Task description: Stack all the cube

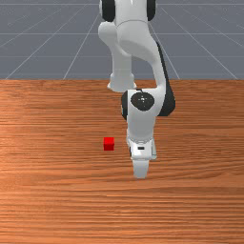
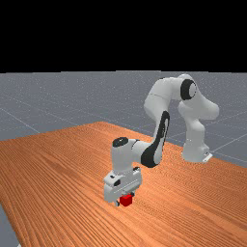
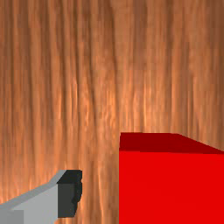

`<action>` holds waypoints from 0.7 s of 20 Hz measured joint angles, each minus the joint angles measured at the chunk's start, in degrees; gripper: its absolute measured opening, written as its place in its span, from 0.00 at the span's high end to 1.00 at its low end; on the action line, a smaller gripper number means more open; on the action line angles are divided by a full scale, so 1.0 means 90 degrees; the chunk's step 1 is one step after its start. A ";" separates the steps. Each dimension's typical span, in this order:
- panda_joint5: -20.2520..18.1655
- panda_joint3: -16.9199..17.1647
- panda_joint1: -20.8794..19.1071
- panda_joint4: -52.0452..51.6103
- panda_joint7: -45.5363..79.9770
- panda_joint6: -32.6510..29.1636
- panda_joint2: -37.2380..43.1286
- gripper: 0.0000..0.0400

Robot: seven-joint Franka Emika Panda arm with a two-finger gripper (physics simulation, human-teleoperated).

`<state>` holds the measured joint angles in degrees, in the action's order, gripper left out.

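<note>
In the far view my gripper is low over the table, its fingertips apart, with a red cube right at them and partly in front of them. From the front, a red cube sits on the wood to the front view's left of the hand; I cannot tell whether it is the same one. In the wrist view the gripper is open: one fingertip stands free, with a gap to the large red cube, which hides the other fingertip's side.
The orange-brown table extends around the hand. My arm reaches over it from its base beside the table's back edge in the front view, with the forearm above the wood in the far view.
</note>
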<state>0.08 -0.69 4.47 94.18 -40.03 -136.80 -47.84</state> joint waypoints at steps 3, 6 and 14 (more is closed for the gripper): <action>-0.0012 0.0023 -0.0065 0.0109 -0.0031 -0.0154 0.0045 0.51; -0.0052 -0.0010 -0.0114 0.0071 -0.0080 0.0001 0.0074 0.52; 0.0005 0.0051 -0.0085 0.0750 -0.0029 -0.0409 0.0786 0.52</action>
<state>0.12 -0.23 3.71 100.93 -40.30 -140.48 -40.77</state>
